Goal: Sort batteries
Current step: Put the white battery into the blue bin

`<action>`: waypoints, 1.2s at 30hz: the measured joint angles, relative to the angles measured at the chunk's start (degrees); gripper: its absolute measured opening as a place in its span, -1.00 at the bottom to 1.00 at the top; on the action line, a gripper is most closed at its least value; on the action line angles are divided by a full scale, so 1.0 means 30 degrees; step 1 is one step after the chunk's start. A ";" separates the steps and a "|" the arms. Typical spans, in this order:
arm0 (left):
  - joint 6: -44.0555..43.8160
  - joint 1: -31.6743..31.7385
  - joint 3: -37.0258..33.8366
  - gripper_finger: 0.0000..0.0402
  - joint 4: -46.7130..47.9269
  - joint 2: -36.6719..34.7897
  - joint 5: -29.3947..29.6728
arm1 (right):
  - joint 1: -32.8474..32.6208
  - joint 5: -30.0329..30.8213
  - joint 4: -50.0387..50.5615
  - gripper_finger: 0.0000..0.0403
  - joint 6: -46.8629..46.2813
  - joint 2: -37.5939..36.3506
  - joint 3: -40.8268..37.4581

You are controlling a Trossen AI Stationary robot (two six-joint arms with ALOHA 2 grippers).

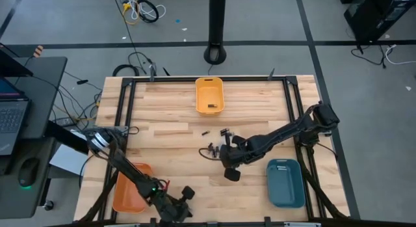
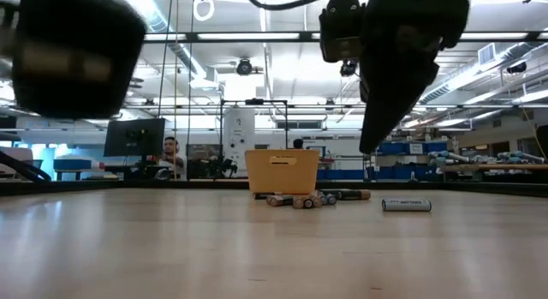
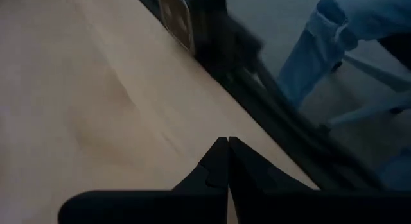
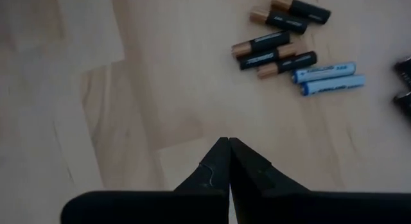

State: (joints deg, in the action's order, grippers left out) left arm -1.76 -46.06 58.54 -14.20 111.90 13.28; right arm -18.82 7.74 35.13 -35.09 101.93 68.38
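Note:
A loose cluster of batteries lies on the wooden table: several black ones with copper ends and two pale blue ones. In the high view they lie mid-table; the low view shows them before the far orange bin, with one lying apart. My right gripper hangs shut above bare wood just nearer than the cluster, touching nothing. My left gripper is shut and empty, low over the table's near edge.
An orange bin at the far middle holds one dark battery. A second orange bin sits near left and a blue bin near right. A person's leg in jeans shows beyond the near edge.

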 joint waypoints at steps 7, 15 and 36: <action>-0.1996 -0.0022 0.0015 -0.94 0.5450 -0.3320 -0.0161 | -0.0869 0.0630 -0.0395 -0.95 -0.0746 -0.0007 0.0000; -0.3096 0.0627 0.0014 -0.80 0.8208 -0.3783 -0.0615 | -0.1335 0.1110 -0.2620 -0.95 -0.0796 -0.0007 0.0000; -0.1423 0.4697 0.0007 -0.09 0.6708 -0.1540 -0.2727 | -0.1598 0.1811 -0.3780 -0.95 0.1217 -0.0007 0.0007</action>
State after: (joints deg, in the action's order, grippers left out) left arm -6.03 -31.97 58.57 5.92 107.28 5.10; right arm -23.62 13.17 23.79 -31.43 101.91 68.40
